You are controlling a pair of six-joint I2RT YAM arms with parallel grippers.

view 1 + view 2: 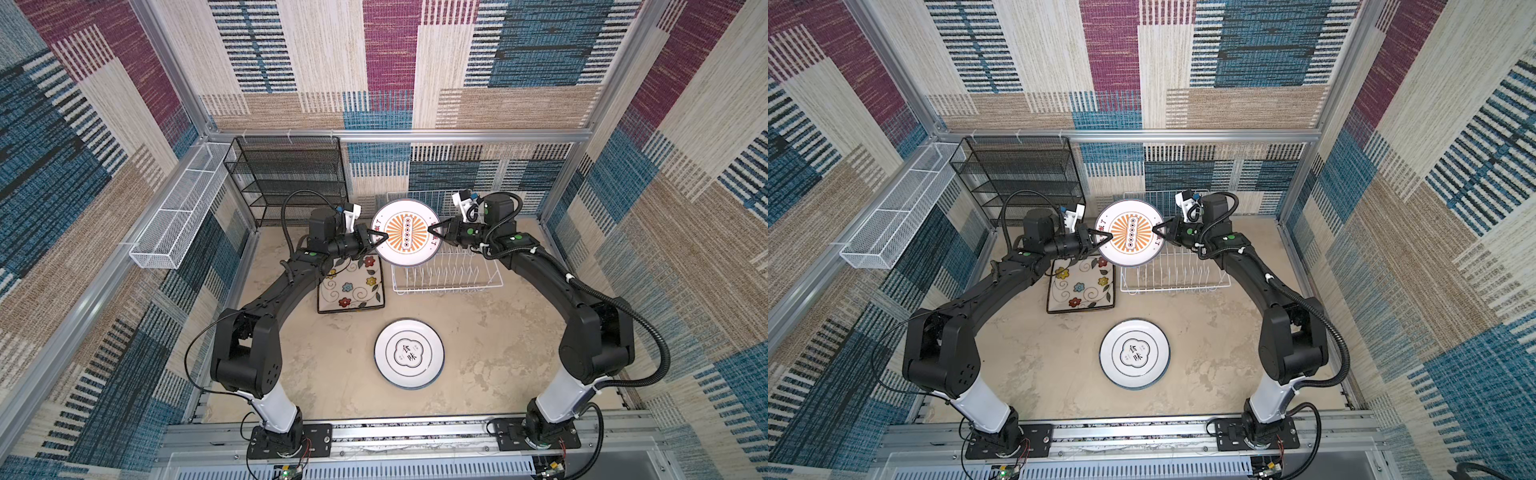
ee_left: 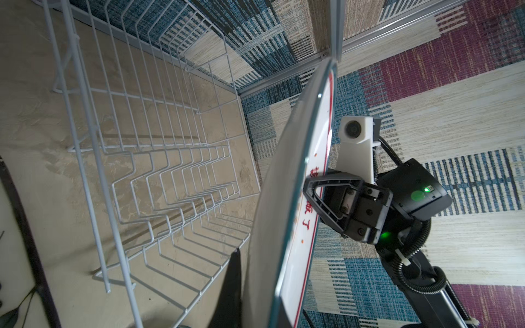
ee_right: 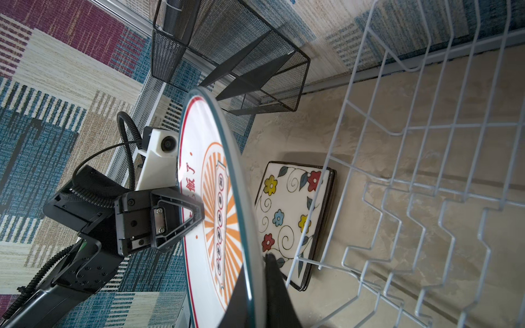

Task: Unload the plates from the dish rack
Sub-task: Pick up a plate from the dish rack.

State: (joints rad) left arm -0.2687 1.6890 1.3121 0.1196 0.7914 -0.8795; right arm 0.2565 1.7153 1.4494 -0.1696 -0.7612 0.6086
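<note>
Left tool point(image 1: 383, 237) and right tool point(image 1: 433, 227) each pinch opposite rims of the sunburst plate point(image 1: 406, 232) above the dish rack point(image 1: 451, 276); mismatched motion could wrench it free.

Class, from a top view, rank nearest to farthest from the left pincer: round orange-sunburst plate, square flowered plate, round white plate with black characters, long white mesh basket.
1. Round orange-sunburst plate: gripped by left pincer.
2. Square flowered plate: directly below.
3. Round white plate with black characters: table front.
4. Long white mesh basket: left wall.
</note>
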